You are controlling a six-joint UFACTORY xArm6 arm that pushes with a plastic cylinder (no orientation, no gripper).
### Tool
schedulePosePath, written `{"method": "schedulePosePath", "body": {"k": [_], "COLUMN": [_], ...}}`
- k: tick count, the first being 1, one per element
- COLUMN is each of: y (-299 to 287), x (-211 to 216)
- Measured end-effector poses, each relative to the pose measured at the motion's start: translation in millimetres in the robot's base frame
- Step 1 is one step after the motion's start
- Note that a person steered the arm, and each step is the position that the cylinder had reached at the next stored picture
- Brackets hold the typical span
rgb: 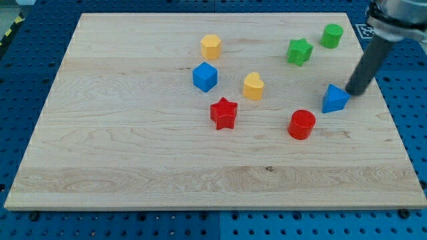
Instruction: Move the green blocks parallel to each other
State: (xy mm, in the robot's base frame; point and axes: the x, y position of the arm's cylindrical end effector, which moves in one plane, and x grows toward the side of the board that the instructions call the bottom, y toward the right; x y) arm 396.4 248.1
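A green star block (299,51) lies near the view's top right of the wooden board (133,147). A green cylinder block (332,35) stands just right of and above it. My tip (351,92) is the lower end of a dark rod that comes down from the view's top right. It rests right beside the blue triangular block (334,99), on its right. The tip is well below both green blocks and apart from them.
A yellow hexagon block (211,47), a blue cube (205,77), a yellow heart block (253,87), a red star block (224,113) and a red cylinder (301,124) lie about the board's middle. The board's right edge runs close to the tip.
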Motion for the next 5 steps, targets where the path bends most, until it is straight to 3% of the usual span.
{"method": "schedulePosePath", "body": {"k": [1,2,5], "y": [-2,-3,-44], "x": [-57,-86,-115]}}
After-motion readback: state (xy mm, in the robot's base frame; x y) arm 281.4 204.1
